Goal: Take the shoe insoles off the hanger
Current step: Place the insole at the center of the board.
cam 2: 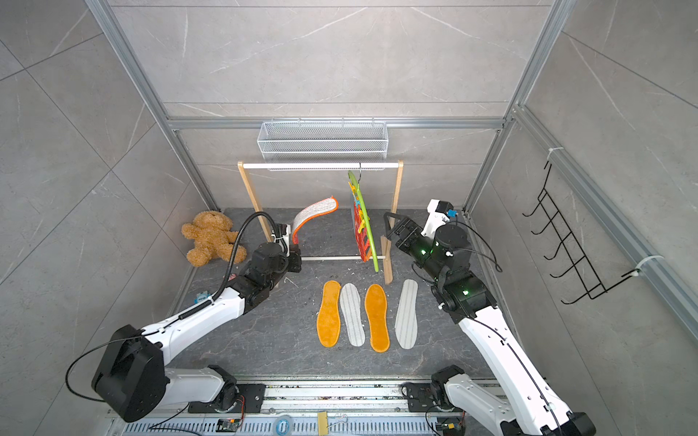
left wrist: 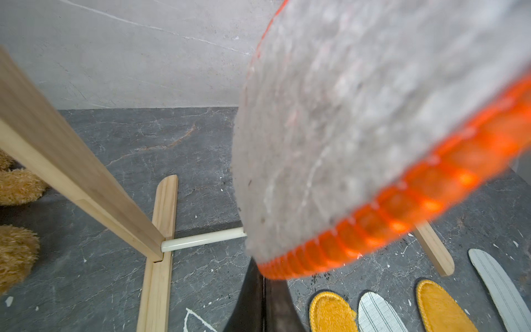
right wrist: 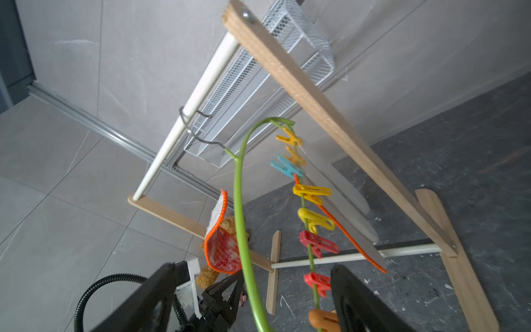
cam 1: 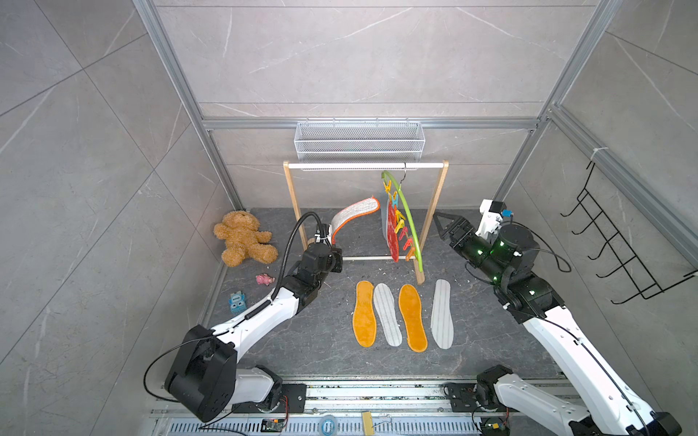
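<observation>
Left end effector [cam 1: 329, 241] clamps grey orange-rimmed insole [cam 1: 357, 212] left of hanger [cam 1: 407, 213]; right end effector [cam 1: 440, 225] hangs released, jaws wide, on its right.

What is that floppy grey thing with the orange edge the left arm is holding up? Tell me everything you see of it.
It is a shoe insole: a thin, foot-shaped pad, grey and felt-like on one face, mottled red and white on the other, rimmed in bright orange stitching. The left pincer is shut on one end. From there it rises and bends over, its free end in the air short of the hanger, touching nothing else that shows.
</observation>
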{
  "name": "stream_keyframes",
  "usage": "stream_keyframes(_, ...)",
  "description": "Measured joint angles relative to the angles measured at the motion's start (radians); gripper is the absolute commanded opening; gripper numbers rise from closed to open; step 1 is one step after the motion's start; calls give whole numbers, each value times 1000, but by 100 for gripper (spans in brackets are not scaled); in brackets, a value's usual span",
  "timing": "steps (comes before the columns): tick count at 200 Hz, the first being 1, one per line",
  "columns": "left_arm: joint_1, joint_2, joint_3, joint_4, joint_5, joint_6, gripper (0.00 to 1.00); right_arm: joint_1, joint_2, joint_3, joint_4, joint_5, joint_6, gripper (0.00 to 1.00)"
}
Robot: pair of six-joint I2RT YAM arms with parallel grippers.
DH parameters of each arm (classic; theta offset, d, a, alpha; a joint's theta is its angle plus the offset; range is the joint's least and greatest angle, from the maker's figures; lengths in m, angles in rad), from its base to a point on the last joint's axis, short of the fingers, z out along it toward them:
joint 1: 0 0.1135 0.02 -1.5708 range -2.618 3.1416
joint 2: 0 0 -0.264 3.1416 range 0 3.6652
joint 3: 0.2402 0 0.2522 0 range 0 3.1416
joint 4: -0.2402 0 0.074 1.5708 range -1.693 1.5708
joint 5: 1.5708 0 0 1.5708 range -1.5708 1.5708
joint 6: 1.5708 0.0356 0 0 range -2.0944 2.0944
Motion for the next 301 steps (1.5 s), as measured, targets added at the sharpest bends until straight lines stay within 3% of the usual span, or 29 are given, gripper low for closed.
stream_keyframes(70,-11,-233,-51,-90,77,224,0,104,273,412,-226,-286,-203,87)
stream_keyframes(138,-19,-300,-27,-117,214,493,0,138,463,749,-556,-409,-422,82)
stream_keyframes(185,-19,-297,13,-116,281,604,0,152,547,771,-655,-509,-464,72)
stream_keyframes(251,-19,-297,17,-87,315,650,0,232,592,750,-683,-553,-479,56)
stream_keyframes(278,-19,-298,17,-78,315,650,0,240,597,721,-682,-551,-480,55)
stream_keyframes(301,-19,-302,17,-68,315,650,0,239,597,698,-682,-537,-478,64)
